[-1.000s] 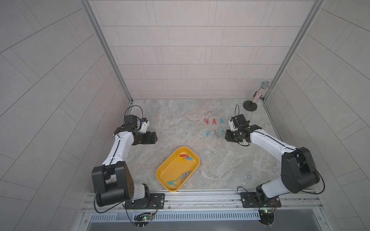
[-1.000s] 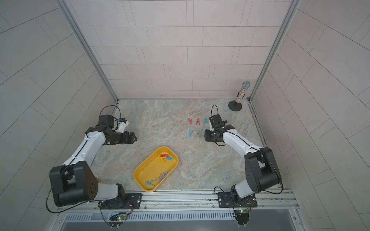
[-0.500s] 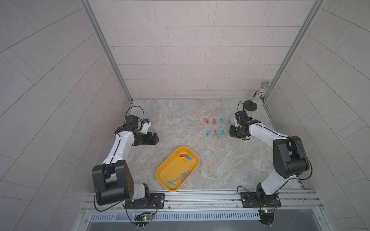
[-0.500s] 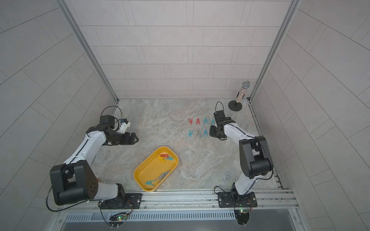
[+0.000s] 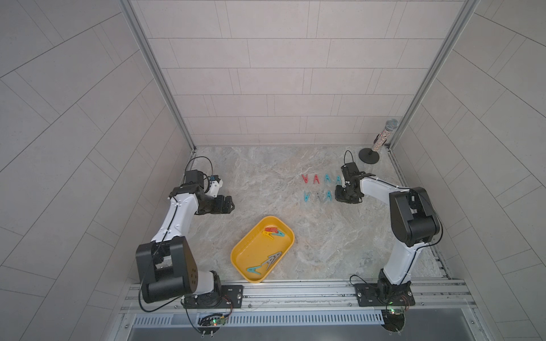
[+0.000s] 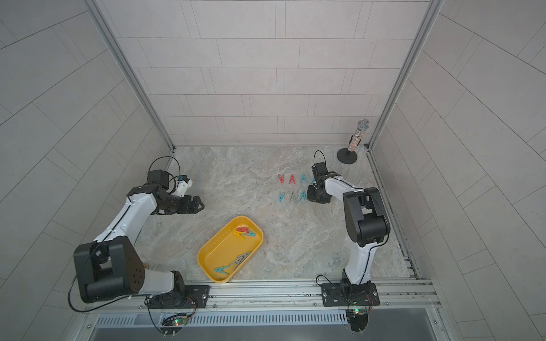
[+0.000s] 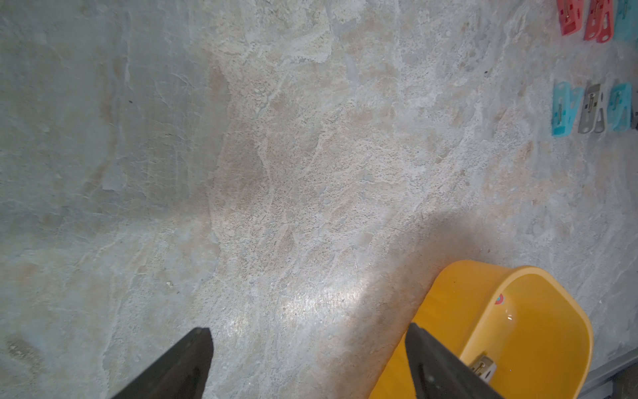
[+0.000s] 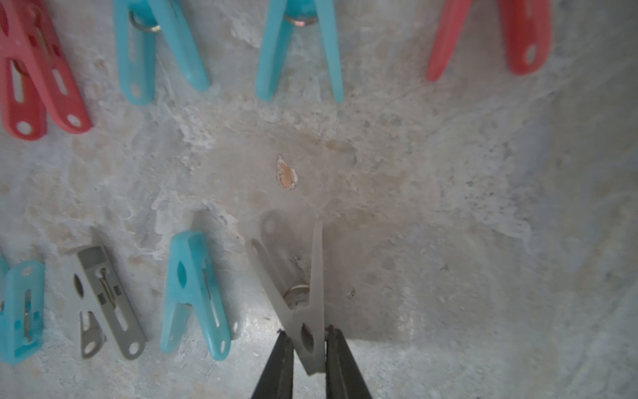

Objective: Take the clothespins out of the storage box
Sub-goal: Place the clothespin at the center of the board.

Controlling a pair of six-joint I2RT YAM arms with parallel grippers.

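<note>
Clothespins (image 5: 316, 179) are laid in two rows on the marbled surface (image 5: 266, 165), well apart from the yellow storage box (image 5: 245, 251). Several more lie in the box: a red, yellow and teal cluster at its far end, grey and teal ones at its near end. A grey clothespin (image 8: 305, 311) is pinched by its narrow end in the right hand (image 8: 306, 331), just beside a teal peg of the nearer row. The left hand (image 7: 307, 330) is held wide over bare surface near the box.

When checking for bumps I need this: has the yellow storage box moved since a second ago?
No. The storage box keeps its spot and angle against the front rail in both top views.
</note>
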